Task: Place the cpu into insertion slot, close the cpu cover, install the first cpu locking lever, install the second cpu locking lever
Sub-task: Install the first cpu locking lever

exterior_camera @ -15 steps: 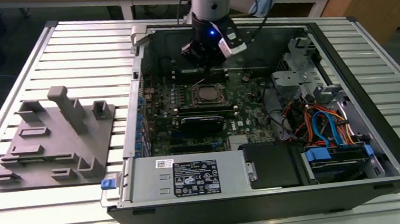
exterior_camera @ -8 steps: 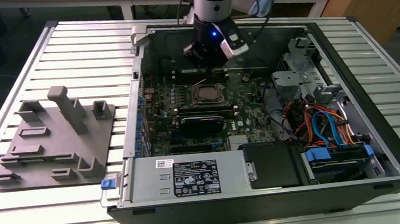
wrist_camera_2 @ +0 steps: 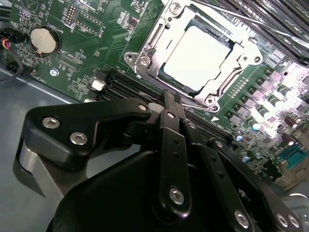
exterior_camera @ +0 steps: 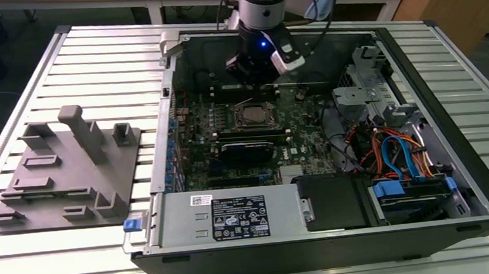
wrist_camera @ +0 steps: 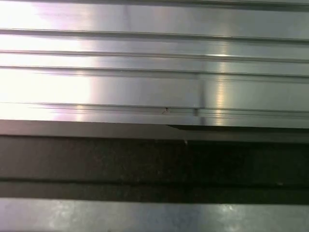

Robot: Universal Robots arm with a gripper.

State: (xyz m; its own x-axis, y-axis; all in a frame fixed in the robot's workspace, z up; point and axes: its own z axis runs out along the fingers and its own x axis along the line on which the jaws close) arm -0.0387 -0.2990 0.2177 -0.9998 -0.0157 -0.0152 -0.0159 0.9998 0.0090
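Gripper [wrist_camera_2: 170, 104] hung over the motherboard [wrist_camera_2: 82, 48] inside the open PC case [exterior_camera: 450, 129], fingers [wrist_camera_2: 166, 116] pressed together w/ nothing between them. Cpu [wrist_camera_2: 200, 57] lay flat in the insertion slot [wrist_camera_2: 166, 79], just beyond the fingertips, apart from them, pale face up. Cpu cover [wrist_camera_2: 155, 42] was down over it, framing the chip through its window. Chip is square, so no long axis; its edges ran parallel w/ the slot rim. In the exterior view the slot [exterior_camera: 253, 116] sat just below the gripper [exterior_camera: 253, 78], near the board's middle.
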